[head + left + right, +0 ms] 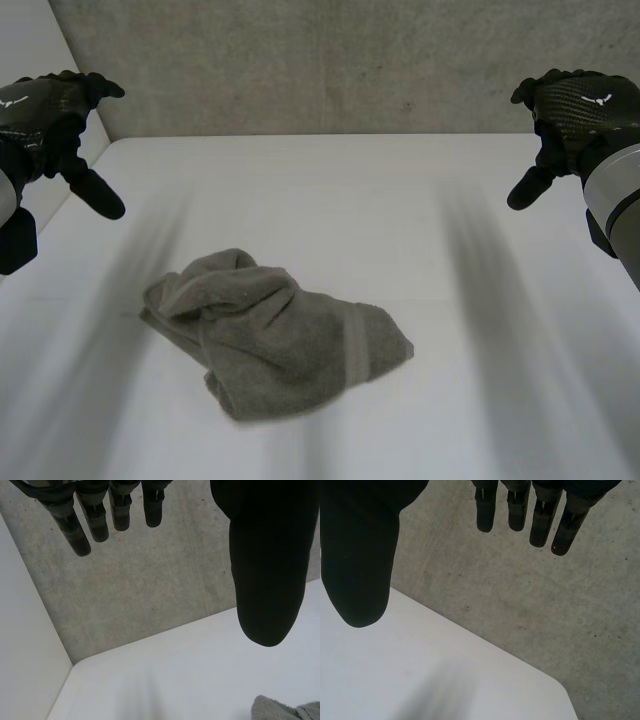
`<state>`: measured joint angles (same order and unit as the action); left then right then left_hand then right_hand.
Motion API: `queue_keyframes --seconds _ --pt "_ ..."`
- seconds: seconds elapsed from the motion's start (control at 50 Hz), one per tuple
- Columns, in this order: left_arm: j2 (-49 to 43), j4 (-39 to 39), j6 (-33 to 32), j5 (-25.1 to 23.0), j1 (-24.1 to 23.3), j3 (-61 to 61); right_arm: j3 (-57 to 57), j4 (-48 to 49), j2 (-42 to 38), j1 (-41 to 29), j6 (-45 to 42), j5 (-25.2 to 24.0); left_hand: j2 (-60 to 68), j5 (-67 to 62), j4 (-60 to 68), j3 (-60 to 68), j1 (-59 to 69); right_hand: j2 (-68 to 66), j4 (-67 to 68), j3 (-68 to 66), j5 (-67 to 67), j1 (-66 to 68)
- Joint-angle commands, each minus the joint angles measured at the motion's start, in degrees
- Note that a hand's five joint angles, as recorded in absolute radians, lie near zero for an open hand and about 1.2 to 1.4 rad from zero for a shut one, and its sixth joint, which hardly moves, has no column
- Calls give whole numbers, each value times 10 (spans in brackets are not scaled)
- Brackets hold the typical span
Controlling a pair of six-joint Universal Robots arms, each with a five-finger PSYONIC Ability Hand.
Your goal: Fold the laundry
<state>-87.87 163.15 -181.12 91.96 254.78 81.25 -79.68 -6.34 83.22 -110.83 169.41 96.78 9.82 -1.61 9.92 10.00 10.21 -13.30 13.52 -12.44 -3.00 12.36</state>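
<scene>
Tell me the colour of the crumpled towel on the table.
Grey, with a paler woven band across it; the towel shows best in the head view.

towel (275, 335): grey terry cloth, nubby | table (400, 220): smooth matt white | wall (330, 65): rough concrete

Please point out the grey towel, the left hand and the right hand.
grey towel (275, 345), head view, on its crumpled middle.
left hand (38, 108), head view, on its back.
right hand (580, 105), head view, on its back.

Towel (275, 340) on table (450, 250), left of centre; left hand (40, 110) and right hand (580, 105) flank it, apart.
</scene>
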Motion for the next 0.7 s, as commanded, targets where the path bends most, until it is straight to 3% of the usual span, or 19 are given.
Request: queue_keyframes --seconds 0.02,0.1,0.18,0.24,0.42,0.7 --pt "4 22 -2 -17 4 24 1 2 -2 -1 -10 -13 4 14 3 2 0 33 -35 24 30 -24" --pt "-1 45 -5 -36 10 42 7 -18 -10 -2 -33 -43 6 12 5 4 2 33 -35 24 30 -24" --pt "-25 95 -31 -86 47 78 20 -101 -56 -6 -55 -125 4 14 3 2 0 33 -35 24 30 -24" --pt "-84 127 -73 -128 71 94 45 -148 -101 -9 -16 -175 4 14 3 2 0 33 -35 24 30 -24" --pt "-208 137 -177 -168 85 97 88 -152 -224 -11 97 -322 4 14 3 2 0 33 -35 24 30 -24" --pt "-247 138 -186 -195 86 136 151 -126 -360 -94 117 -324 43 -25 42 41 39 33 -35 24 30 -24"
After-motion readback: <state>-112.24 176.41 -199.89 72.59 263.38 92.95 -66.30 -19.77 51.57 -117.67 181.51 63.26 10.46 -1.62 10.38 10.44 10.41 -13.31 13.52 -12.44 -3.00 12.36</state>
